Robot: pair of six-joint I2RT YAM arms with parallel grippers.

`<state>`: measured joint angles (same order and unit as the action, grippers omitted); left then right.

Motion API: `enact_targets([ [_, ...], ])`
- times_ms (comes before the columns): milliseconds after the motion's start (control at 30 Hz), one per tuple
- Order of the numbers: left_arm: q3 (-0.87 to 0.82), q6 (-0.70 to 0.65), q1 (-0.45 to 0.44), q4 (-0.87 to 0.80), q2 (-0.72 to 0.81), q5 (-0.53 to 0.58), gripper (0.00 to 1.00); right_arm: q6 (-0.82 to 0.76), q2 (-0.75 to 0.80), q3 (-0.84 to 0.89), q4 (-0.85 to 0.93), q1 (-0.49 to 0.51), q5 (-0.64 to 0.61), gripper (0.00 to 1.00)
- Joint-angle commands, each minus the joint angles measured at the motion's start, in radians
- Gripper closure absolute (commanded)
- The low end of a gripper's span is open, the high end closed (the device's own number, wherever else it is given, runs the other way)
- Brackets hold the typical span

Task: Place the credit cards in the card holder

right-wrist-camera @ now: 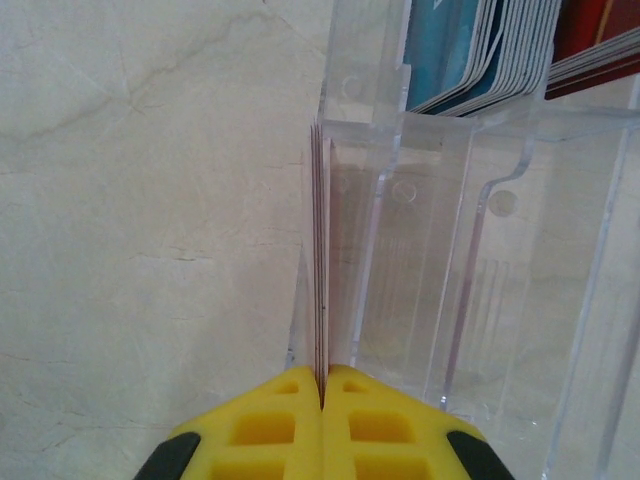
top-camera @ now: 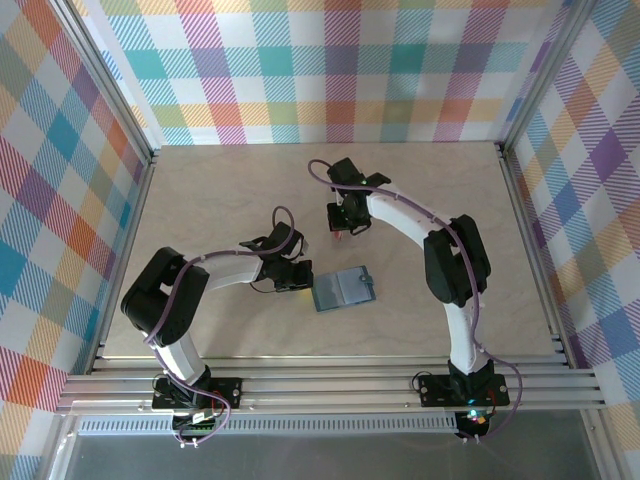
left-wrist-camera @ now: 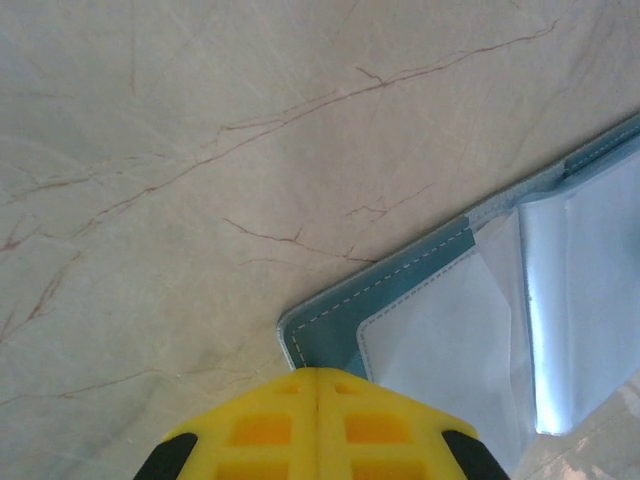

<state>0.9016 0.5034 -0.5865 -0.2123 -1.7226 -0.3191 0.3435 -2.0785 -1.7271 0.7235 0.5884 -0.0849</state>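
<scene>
We see a pale marbled table (top-camera: pixel 230 190) fenced by aluminium rails (top-camera: pixel 330 385) and bright plaid walls (top-camera: pixel 330 60). The card holder (top-camera: pixel 345 289) lies open and flat near the table's middle, teal with pale stitching and clear inner sleeves (left-wrist-camera: pixel 450 350). One corner sits right at the left gripper (left-wrist-camera: pixel 318 375), whose yellow fingers press together on nothing. The right gripper (right-wrist-camera: pixel 322 375) pinches a thin reddish card (right-wrist-camera: pixel 319 250) edge-on beside a clear case (right-wrist-camera: pixel 480 260) holding blue and red credit cards (right-wrist-camera: pixel 470 50)
</scene>
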Motion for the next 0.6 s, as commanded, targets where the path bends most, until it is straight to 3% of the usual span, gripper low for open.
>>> enact_targets([
  [0,-0.013,0.002,0.008,-0.033,0.041,0.016,1.00,0.030,0.037,0.018,0.011,-0.007,-0.037,1.00],
  [567,0.003,0.033,0.005,-0.058,0.131,-0.005,0.98,0.106,0.110,0.104,-0.028,0.002,-0.085,1.00],
])
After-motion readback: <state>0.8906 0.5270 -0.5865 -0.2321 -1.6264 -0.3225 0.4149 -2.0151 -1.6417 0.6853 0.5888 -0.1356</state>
